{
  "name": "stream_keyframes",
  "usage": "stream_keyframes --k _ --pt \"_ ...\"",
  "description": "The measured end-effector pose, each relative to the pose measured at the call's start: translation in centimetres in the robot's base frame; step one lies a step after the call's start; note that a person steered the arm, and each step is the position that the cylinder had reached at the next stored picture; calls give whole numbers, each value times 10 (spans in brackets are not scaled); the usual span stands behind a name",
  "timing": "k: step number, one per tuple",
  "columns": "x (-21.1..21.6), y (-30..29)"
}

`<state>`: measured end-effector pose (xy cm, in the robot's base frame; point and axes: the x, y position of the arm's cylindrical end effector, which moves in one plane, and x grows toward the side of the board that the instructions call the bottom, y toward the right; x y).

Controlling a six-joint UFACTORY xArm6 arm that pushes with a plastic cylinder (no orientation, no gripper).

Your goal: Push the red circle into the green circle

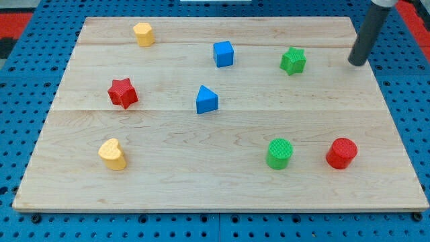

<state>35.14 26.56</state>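
The red circle [342, 152] stands near the view's bottom right of the wooden board. The green circle [279, 152] stands a little to its left, with a gap between them. My tip [357, 63] is near the board's top right edge, well above the red circle and to the right of the green star [293, 60]. It touches no block.
A blue cube [224, 54] and a yellow hexagon-like block [144, 33] sit near the view's top. A blue triangle [206, 99] is at the middle, a red star [123, 93] at the left, a yellow heart [113, 154] at the bottom left. The board [215, 188] lies on a blue pegboard.
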Motion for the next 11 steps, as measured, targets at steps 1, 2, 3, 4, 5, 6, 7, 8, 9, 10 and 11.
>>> stream_keyframes --k 1,2,3,4,5,6,7,8,9,10,11 --pt "71 0" --pt "143 0" --pt "155 -12" --pt "180 -17" --pt "196 -44" --pt "196 -90" --pt "187 -100" --pt "162 -75" --pt "149 -110" --pt "145 -138" --pt "163 -104"
